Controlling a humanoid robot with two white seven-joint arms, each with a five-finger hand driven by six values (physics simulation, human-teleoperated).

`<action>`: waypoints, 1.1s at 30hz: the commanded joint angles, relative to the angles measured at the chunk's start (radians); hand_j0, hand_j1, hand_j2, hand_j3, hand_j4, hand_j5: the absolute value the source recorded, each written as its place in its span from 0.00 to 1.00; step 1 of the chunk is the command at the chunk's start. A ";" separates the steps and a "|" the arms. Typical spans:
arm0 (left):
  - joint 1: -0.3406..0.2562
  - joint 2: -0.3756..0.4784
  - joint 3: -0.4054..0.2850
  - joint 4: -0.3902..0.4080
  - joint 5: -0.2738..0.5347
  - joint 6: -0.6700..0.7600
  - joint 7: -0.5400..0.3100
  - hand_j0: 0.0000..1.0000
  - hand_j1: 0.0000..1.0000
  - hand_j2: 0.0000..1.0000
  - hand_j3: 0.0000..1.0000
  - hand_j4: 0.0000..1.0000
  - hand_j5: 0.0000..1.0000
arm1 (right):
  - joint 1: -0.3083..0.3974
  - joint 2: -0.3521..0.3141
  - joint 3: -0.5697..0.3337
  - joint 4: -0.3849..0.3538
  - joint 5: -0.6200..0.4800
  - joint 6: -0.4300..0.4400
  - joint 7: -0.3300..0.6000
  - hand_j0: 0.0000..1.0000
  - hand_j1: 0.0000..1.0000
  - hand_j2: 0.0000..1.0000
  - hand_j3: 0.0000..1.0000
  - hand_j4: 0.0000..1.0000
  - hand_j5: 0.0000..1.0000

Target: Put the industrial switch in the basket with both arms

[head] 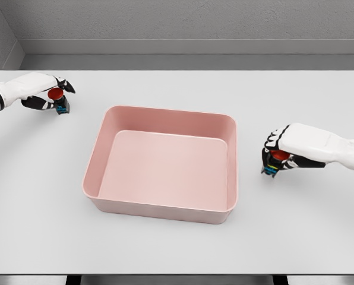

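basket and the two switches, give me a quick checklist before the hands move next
1. Pink basket upright, interior free: ok.
2. Left hand fingers curled around the left switch, red button showing: ok.
3. Right hand closed over the right switch: ok.
4. Switches lifted off the white table: cannot tell; both look low.
5. Path from each hand to the basket free of other objects: ok.
6. Grip firmness: cannot tell.

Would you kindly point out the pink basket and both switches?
pink basket [165, 206]: head view, front wall.
left-hand switch [56, 94]: head view, red button.
right-hand switch [278, 155]: head view, red button.
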 commanded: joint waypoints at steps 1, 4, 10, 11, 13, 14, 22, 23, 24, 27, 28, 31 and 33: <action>0.000 0.000 0.003 0.001 0.006 0.001 0.000 0.59 0.59 0.59 0.59 0.59 0.59 | -0.002 -0.001 -0.007 -0.010 -0.010 0.003 -0.001 0.35 0.35 0.35 0.35 0.35 0.35; 0.000 0.002 0.003 0.001 0.006 0.001 -0.014 0.51 0.51 0.51 0.51 0.51 0.51 | -0.055 0.002 -0.018 -0.015 -0.012 0.003 -0.001 0.36 0.36 0.36 0.36 0.36 0.36; 0.002 0.005 0.003 0.000 0.006 0.001 -0.014 0.47 0.47 0.47 0.47 0.47 0.47 | -0.143 0.099 -0.006 -0.016 -0.003 0.003 -0.001 0.36 0.36 0.36 0.36 0.36 0.36; 0.002 0.005 0.003 0.000 0.006 0.001 -0.014 0.47 0.47 0.47 0.47 0.47 0.47 | -0.170 0.105 0.008 -0.026 -0.001 0.003 -0.001 0.36 0.36 0.36 0.36 0.36 0.36; 0.002 0.005 0.003 -0.002 0.008 0.001 -0.014 0.47 0.47 0.47 0.47 0.47 0.47 | -0.245 0.119 0.085 -0.027 0.002 0.003 -0.001 0.36 0.36 0.36 0.36 0.36 0.36; 0.002 0.005 0.003 -0.002 0.008 0.001 -0.014 0.47 0.47 0.47 0.47 0.47 0.47 | -0.273 0.137 0.116 -0.027 0.005 0.003 -0.001 0.36 0.36 0.36 0.36 0.36 0.36; -0.017 0.010 0.012 -0.013 0.012 0.001 -0.014 0.47 0.47 0.47 0.47 0.47 0.47 | -0.384 0.321 0.312 -0.027 0.140 0.003 -0.001 0.48 0.48 0.48 0.48 0.48 0.48; -0.017 0.010 0.012 -0.014 0.014 0.001 -0.014 0.47 0.47 0.47 0.47 0.47 0.47 | -0.382 0.321 0.312 -0.027 0.137 0.003 -0.001 0.74 0.74 0.74 0.74 0.74 0.74; -0.020 0.020 0.014 -0.023 0.014 0.001 -0.014 0.47 0.47 0.47 0.47 0.47 0.47 | -0.384 0.321 0.312 -0.029 0.135 0.003 -0.001 0.93 0.93 0.93 0.93 0.93 0.93; -0.023 0.040 0.017 -0.046 0.017 0.001 -0.014 0.47 0.47 0.47 0.47 0.47 0.47 | -0.385 0.321 0.309 -0.032 0.132 0.003 -0.001 1.00 1.00 1.00 1.00 1.00 1.00; -0.023 0.042 0.017 -0.051 0.017 0.001 -0.014 0.47 0.47 0.47 0.47 0.47 0.47 | -0.384 0.321 0.307 -0.046 0.132 0.003 -0.001 1.00 1.00 1.00 1.00 1.00 1.00; -0.023 0.048 0.017 -0.080 0.017 0.001 -0.014 0.47 0.47 0.47 0.47 0.47 0.47 | -0.384 0.311 0.297 -0.049 0.129 0.003 -0.001 1.00 1.00 1.00 1.00 1.00 1.00; -0.023 0.049 0.017 -0.106 0.018 0.001 -0.014 0.47 0.47 0.47 0.47 0.47 0.47 | -0.358 0.292 0.171 -0.049 0.128 0.003 -0.001 1.00 1.00 1.00 1.00 1.00 1.00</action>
